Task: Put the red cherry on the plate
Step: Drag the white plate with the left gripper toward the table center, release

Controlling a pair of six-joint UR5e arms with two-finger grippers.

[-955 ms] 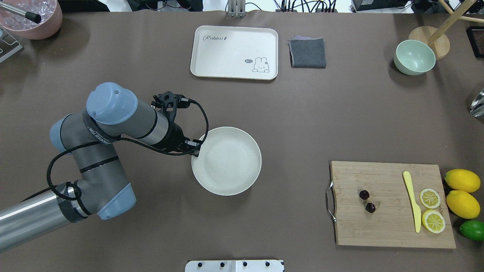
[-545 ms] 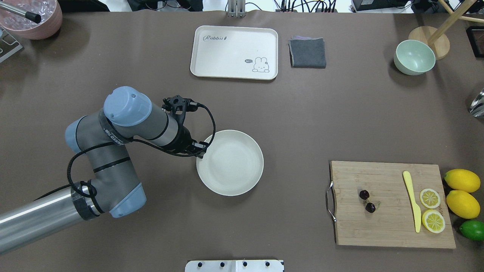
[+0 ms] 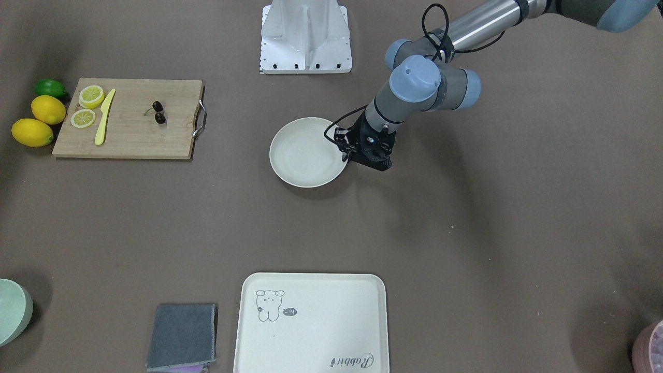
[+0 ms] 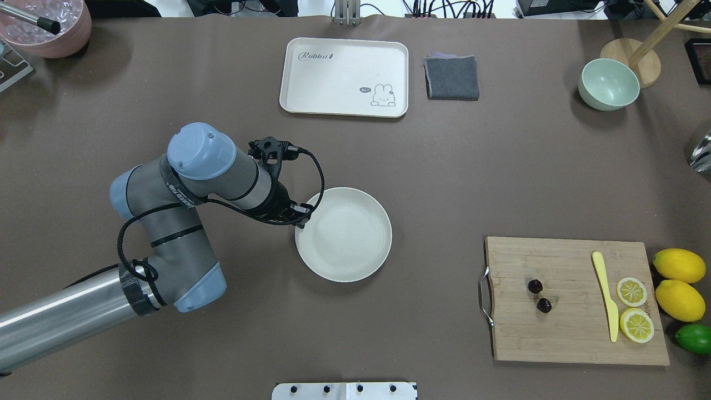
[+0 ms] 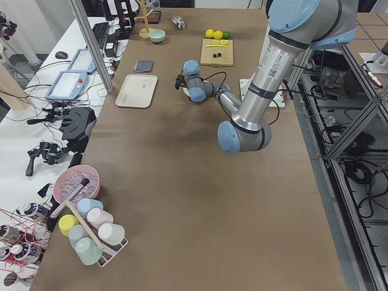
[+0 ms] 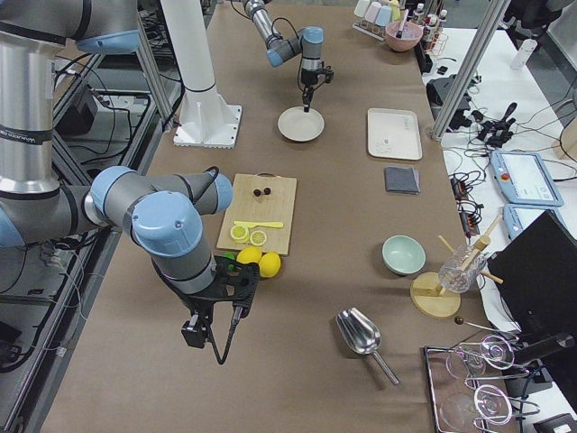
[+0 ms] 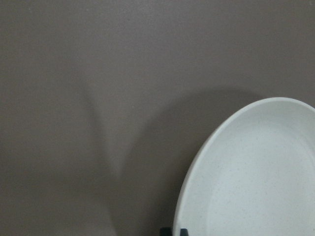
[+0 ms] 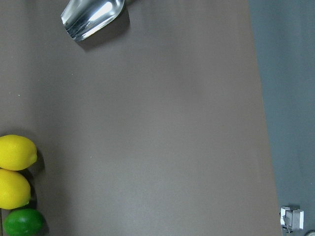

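The red cherry (image 4: 540, 295) is a dark pair lying on the wooden cutting board (image 4: 561, 333), also visible in the front view (image 3: 158, 112). The round cream plate (image 4: 347, 236) lies mid-table, well left of the board. My left gripper (image 4: 300, 220) sits at the plate's left rim and is shut on it. In the left wrist view its dark fingertips (image 7: 183, 231) meet the rim of the plate (image 7: 256, 172) at the bottom edge. My right gripper (image 6: 200, 332) hangs over the table beyond the lemons, seen only in the exterior right view, and I cannot tell its state.
On the board lie a yellow knife (image 4: 605, 294) and two lemon slices (image 4: 631, 291). Two lemons (image 4: 679, 265) and a lime (image 4: 694, 338) sit at its right. A cream tray (image 4: 344, 76), grey cloth (image 4: 452, 78) and mint bowl (image 4: 609, 84) line the far side.
My left arm has moved to the right and the plate has slid right with it, toward the cutting board. The cherries have not moved.
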